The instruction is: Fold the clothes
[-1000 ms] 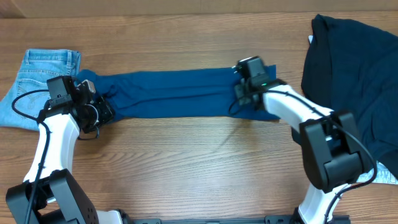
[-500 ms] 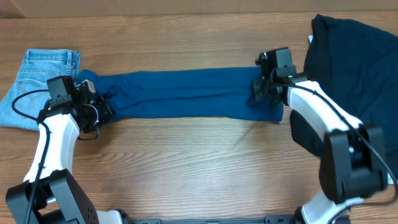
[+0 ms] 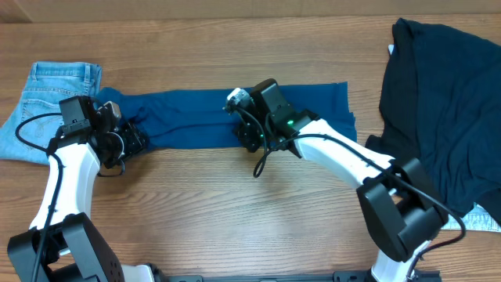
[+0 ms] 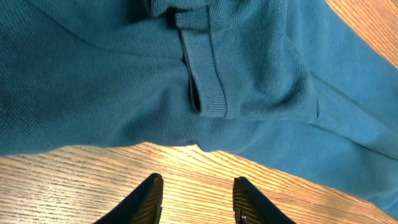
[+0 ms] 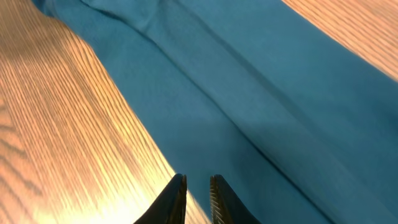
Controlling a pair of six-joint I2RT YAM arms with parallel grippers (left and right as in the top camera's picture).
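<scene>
A teal blue garment (image 3: 188,117) lies stretched in a long band across the middle of the table. My left gripper (image 3: 131,142) is at its left end near the front edge. In the left wrist view it (image 4: 198,199) is open and empty over bare wood, just short of the garment (image 4: 124,74), whose cuff or placket is bunched ahead. My right gripper (image 3: 249,139) is at the middle of the band's front edge. In the right wrist view it (image 5: 198,199) has its jaws a narrow gap apart over the cloth edge (image 5: 261,99), holding nothing.
Folded light blue jeans (image 3: 47,102) lie at the far left behind my left arm. A large dark navy garment (image 3: 446,102) is spread at the right, with something white (image 3: 489,223) at its lower edge. Bare wood (image 3: 235,204) runs along the front.
My right gripper swept right to the garment's right end, then jumped back left to the middle of its front edge. The right end now lies flatter and wider. The left arm has not moved.
</scene>
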